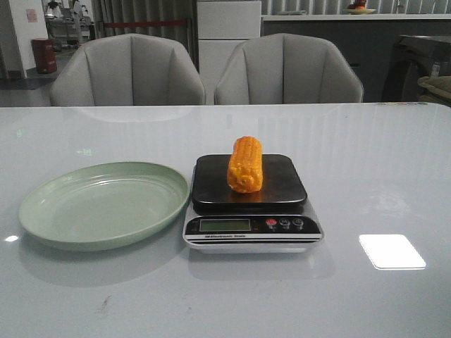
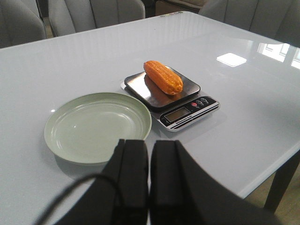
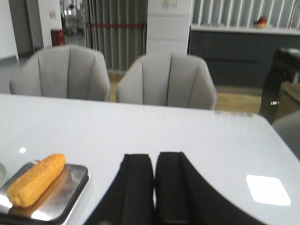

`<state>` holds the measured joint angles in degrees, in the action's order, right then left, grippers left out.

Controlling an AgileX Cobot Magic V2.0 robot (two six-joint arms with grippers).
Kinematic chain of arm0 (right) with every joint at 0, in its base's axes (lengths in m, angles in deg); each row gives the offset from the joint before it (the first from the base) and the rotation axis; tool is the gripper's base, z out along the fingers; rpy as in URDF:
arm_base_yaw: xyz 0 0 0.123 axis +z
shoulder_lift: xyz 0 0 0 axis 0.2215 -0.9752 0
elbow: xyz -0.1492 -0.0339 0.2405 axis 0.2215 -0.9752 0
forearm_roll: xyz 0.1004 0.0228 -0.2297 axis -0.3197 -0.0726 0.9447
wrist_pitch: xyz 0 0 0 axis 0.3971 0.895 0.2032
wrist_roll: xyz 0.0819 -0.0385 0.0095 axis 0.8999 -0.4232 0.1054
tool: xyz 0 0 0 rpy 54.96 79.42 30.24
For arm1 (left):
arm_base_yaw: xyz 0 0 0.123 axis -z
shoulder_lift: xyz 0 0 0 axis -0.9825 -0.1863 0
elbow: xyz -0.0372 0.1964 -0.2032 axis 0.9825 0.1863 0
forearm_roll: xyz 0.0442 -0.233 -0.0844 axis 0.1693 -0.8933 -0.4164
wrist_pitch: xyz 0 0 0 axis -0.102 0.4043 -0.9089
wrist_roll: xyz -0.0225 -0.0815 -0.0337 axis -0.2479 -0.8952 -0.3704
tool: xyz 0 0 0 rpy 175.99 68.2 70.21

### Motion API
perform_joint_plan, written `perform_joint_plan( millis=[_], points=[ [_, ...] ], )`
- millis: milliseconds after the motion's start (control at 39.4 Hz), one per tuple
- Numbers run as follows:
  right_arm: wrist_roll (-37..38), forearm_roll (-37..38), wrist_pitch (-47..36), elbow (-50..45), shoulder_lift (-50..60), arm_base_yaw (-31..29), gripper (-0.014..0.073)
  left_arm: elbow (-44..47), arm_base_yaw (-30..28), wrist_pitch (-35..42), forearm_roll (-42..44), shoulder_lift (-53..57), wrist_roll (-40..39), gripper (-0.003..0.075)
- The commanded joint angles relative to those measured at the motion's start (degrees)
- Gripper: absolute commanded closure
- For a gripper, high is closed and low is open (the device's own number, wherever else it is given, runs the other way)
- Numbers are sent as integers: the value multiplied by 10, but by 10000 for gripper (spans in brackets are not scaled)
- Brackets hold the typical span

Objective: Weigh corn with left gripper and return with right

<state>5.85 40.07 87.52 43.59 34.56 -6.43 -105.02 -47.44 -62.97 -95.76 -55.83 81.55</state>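
Note:
The orange-yellow corn [image 1: 245,165] lies on the dark platform of a kitchen scale [image 1: 249,182] at the table's middle. It also shows in the left wrist view [image 2: 162,77] and the right wrist view [image 3: 36,179]. A pale green plate [image 1: 104,203] sits empty to the scale's left. My left gripper [image 2: 149,143] is shut and empty, hanging back above the table's near side, short of the plate [image 2: 97,125]. My right gripper [image 3: 155,155] is partly open and empty, to the right of the scale [image 3: 51,197]. Neither gripper shows in the front view.
Two grey chairs [image 1: 127,70] [image 1: 287,69] stand behind the table's far edge. The table's far right corner and near edge show in the left wrist view [image 2: 276,157]. A bright light patch [image 1: 391,251] reflects on the glossy top right of the scale.

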Motion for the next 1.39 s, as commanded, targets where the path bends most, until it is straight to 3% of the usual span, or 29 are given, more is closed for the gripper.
perform_joint_plan(
  millis=[0,254,558,634,862,1040,1141,1370],
  points=[
    [-2,3,34,48,-49,-3,414,-14,-2,43,-4,-7,1,596],
    [-2,-7,102,50,-61,-3,414,-14,-2,43,-4,-7,1,596],
    [-1,-18,112,50,-68,1,393,-14,-2,43,-4,-7,1,596],
    [-1,-18,108,50,-77,14,318,-14,-2,43,-4,-7,1,596],
    [-1,-18,84,71,-139,76,-24,-14,-2,43,-4,-7,1,596],
    [0,-18,53,102,-203,117,-10,-14,-2,44,-4,-7,1,596],
    [0,-56,38,123,-239,141,-3,-14,-2,44,-4,-7,1,596],
    [0,-85,111,224,-361,200,-3,-14,-2,44,-4,-7,1,596]
  ],
)
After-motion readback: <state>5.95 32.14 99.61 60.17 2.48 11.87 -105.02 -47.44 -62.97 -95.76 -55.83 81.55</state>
